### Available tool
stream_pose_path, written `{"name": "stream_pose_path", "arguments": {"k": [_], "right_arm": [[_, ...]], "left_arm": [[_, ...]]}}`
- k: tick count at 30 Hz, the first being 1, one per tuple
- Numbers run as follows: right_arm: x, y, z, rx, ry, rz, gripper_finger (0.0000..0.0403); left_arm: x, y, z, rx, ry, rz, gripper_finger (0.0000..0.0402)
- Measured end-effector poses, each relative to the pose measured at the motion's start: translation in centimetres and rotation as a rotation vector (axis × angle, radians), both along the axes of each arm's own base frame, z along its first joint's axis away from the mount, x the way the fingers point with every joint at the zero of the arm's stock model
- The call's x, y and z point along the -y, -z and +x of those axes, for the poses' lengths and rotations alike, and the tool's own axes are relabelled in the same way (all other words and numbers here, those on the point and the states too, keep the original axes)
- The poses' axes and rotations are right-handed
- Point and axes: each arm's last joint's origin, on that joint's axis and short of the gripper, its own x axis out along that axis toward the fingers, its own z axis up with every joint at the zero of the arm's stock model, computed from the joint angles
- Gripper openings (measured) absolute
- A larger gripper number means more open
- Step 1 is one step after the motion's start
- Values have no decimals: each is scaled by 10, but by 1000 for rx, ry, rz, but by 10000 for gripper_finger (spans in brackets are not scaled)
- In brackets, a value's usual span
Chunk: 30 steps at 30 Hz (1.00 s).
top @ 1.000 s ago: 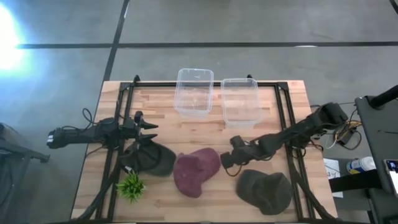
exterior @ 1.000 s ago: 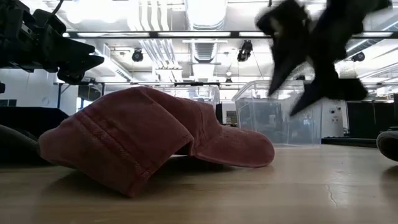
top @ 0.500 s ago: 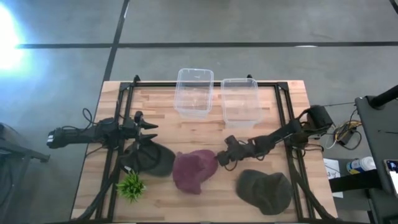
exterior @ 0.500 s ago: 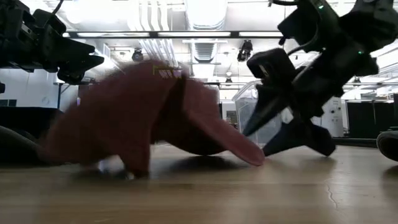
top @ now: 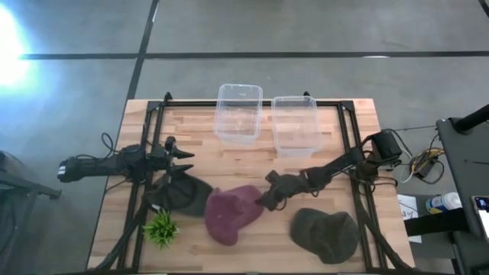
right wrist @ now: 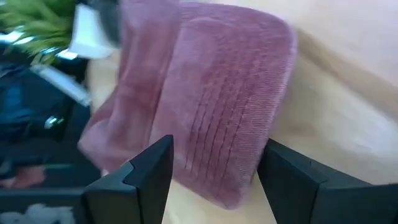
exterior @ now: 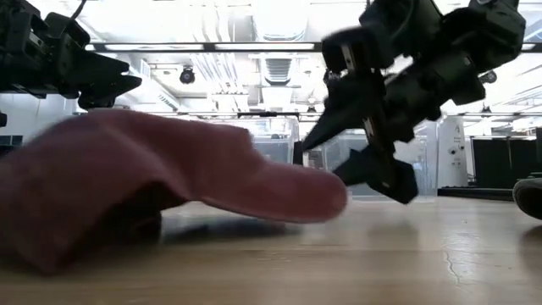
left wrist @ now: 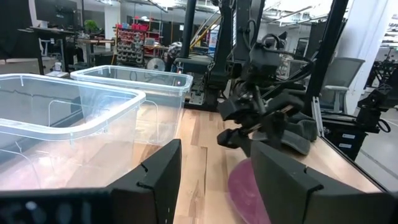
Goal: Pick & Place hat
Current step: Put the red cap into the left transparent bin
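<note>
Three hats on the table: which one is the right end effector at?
The maroon hat in the middle; the right end effector sits at its edge, open. The two dark hats lie apart.

- Bare wood lies between the two bins and the hats.
- Front row is crowded: plant, three hats (red hat in the middle).

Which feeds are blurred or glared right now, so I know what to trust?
High view: sharp, with white glare only at the left edge. Low view: the red hat is smeared by motion; the right pincer is slightly soft. Right wrist view: the hat and the green plant are blurred. Left wrist view: clear.
</note>
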Motion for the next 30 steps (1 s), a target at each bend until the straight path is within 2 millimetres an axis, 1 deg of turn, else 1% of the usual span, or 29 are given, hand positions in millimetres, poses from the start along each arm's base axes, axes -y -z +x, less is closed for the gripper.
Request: {"name": "stream_pose_path", "arguments": {"k": [4,8,13,16,19,23,26,27,30], "right_arm": [[-4,-7,12,64,-34,17,215],[-7,-11,28,87,-34,22,215],[-13,-4,52,86,-31,27,213],[-17,4,68,79,-38,47,199],[-23,12,83,70,-94,80,167],[-27,14,95,73,-155,119,95],[-29,6,96,96,-169,121,33],[-29,1,94,109,-178,118,21],[-28,-17,85,120,-190,105,15]], "left_arm": [[0,0,0,0,0,0,188],[0,0,0,0,0,0,188],[0,0,0,-1,0,0,188],[0,0,0,-1,0,0,188],[0,0,0,0,0,0,188],[0,0,0,-1,0,0,188],[0,0,0,-2,0,0,188],[0,0,0,-3,0,0,188],[0,0,0,-5,0,0,188]]}}
